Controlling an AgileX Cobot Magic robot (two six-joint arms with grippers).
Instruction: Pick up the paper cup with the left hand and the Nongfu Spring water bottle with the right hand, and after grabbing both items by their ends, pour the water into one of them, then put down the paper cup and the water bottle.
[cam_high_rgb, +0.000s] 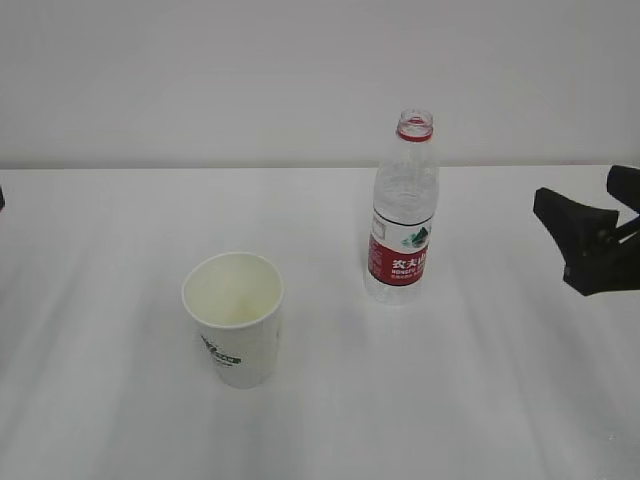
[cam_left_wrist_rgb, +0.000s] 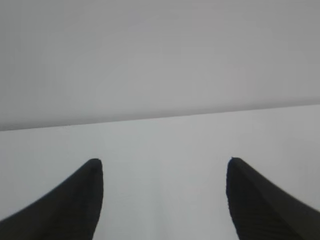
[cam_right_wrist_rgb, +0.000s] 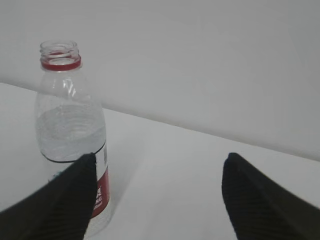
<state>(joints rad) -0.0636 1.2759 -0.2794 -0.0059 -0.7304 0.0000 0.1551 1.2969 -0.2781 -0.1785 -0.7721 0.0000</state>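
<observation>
A white bench (cam_high_rgb: 480, 400) with a plain pale wall behind carries only two things. The paper cup (cam_high_rgb: 234, 318), white, tapered and roll-rimmed with a dark logo, is set upright at about 7 o'clock from the Nongfu Spring water bottle (cam_high_rgb: 403, 208); its inside looks empty. The bottle, clear ribbed plastic with a red label and red neck ring, is uncapped, and water (cam_right_wrist_rgb: 72, 132) is seen inside. The right hand (cam_high_rgb: 590, 240) is held at 3 o'clock, well apart, jaws wide. The left hand (cam_left_wrist_rgb: 162, 200) is over bare bench, jaws wide, nothing between them

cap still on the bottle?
No, the Nongfu Spring water bottle stands uncapped on the table, its open mouth visible above the red neck ring in the exterior view.
</observation>
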